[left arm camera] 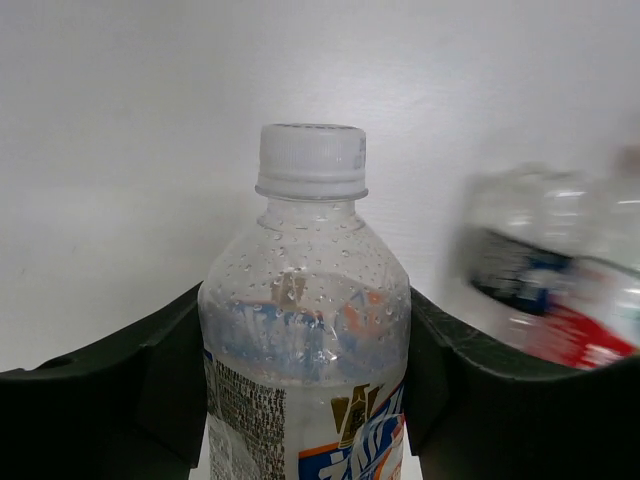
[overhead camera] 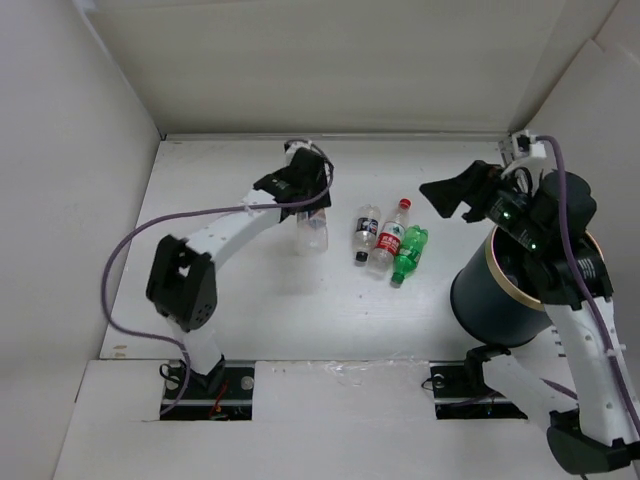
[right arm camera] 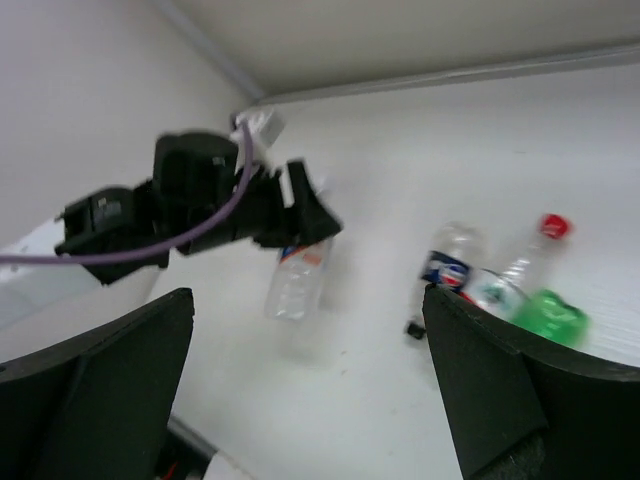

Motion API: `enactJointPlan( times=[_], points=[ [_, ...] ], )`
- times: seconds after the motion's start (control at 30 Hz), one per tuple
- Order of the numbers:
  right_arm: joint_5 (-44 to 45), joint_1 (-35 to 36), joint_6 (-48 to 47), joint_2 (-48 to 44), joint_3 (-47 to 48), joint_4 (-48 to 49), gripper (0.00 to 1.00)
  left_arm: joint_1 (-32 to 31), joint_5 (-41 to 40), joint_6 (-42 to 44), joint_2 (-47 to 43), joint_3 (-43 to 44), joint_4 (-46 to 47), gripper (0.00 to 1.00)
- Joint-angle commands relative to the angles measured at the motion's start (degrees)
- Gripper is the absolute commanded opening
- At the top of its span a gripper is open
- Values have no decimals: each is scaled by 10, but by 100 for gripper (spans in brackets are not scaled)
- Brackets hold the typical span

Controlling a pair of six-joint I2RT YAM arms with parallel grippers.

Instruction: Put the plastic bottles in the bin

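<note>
While the left gripper (left arm camera: 305,360) is clamped on the clear plastic bottle with a white cap (left arm camera: 310,250), the bottle stands upright between the two black fingers (left arm camera: 150,380). Both fingers press against its sides below the shoulder. The neck and cap project above the fingers. Water droplets cover the inside of the shoulder, and the label carries blue and orange print on white. In the top view this bottle sits at the centre-left of the white table (overhead camera: 250,320). Whether its base touches the table cannot be determined. Three further bottles lie in a tight row just right of it: a clear bottle with a dark label (overhead camera: 365,232), a clear bottle with a red label and red cap (overhead camera: 390,235), and a green bottle (overhead camera: 409,254). The round dark bin with a tan rim (overhead camera: 480,300) stands at the right, well apart from the held bottle. The right gripper (overhead camera: 458,195) hangs near the bin's far rim with its fingers spread apart, holding nothing.
</note>
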Motion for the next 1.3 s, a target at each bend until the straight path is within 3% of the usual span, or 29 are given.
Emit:
enactJointPlan(
  times=[0.0, 0.13, 0.27, 0.47, 0.73, 0.83, 0.93, 0.97, 1.0, 1.07, 1.1, 1.13, 1.27],
  points=[
    [-147, 50, 10, 26, -1, 132, 100, -4, 54, 15, -166, 58, 90, 0],
    [-153, 113, 10, 79, -1, 203, 100, -4, 177, 29, -198, 129, 136, 0],
    [-144, 165, 15, 145, 18, 264, 100, -11, 210, 29, -196, 208, 106, 0],
    [-110, 253, 15, 253, 69, 341, 100, -11, 275, 9, -240, 175, 155, 0],
    [-111, 283, 34, 285, 69, 404, 100, -11, 297, 4, -259, 157, 162, 0],
    [-60, 283, 42, 285, 63, 422, 100, -11, 302, -5, -264, 151, 162, 0],
    [-44, 277, 47, 297, 69, 428, 81, -11, 327, -19, -279, 137, 176, 0],
    [-44, 277, 52, 297, 69, 428, 47, -11, 337, -19, -286, 132, 181, 10],
    [-38, 271, 52, 303, 69, 428, 33, -11, 343, -25, -286, 125, 188, 22],
    [-32, 271, 57, 303, 63, 444, 22, -11, 352, -31, -286, 124, 188, 43],
    [-25, 271, 57, 303, 62, 444, 13, -11, 357, -31, -286, 124, 188, 71],
    [-25, 263, 57, 303, 62, 444, 11, -11, 357, -31, -286, 124, 193, 100],
    [21, 224, 43, 270, 48, 393, 7, -11, 301, -31, -286, 144, 172, 100]
  ],
)
